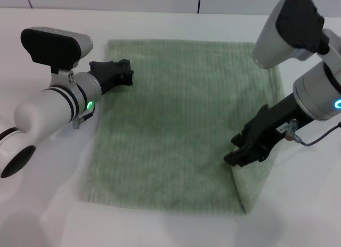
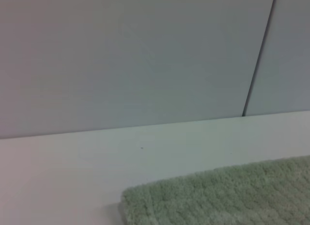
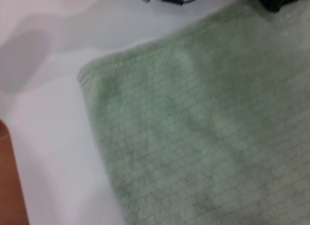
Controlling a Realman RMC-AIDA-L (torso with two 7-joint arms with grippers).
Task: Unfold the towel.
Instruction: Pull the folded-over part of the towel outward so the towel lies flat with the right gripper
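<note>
The pale sage-green towel (image 1: 176, 119) lies flat on the white table (image 1: 42, 215), with a thicker doubled edge along its right side. My left gripper (image 1: 126, 72) rests at the towel's far left edge, near its far left corner. My right gripper (image 1: 238, 155) is low over the towel's right side, close to its near right corner. The left wrist view shows a towel corner (image 2: 218, 196) on the table. The right wrist view shows another towel corner (image 3: 193, 128) from close above.
A grey wall (image 2: 145, 55) with a dark seam rises behind the table's far edge. A thin cable (image 1: 314, 139) hangs from my right wrist. The table's edge, with brown floor (image 3: 7, 186) beyond, shows in the right wrist view.
</note>
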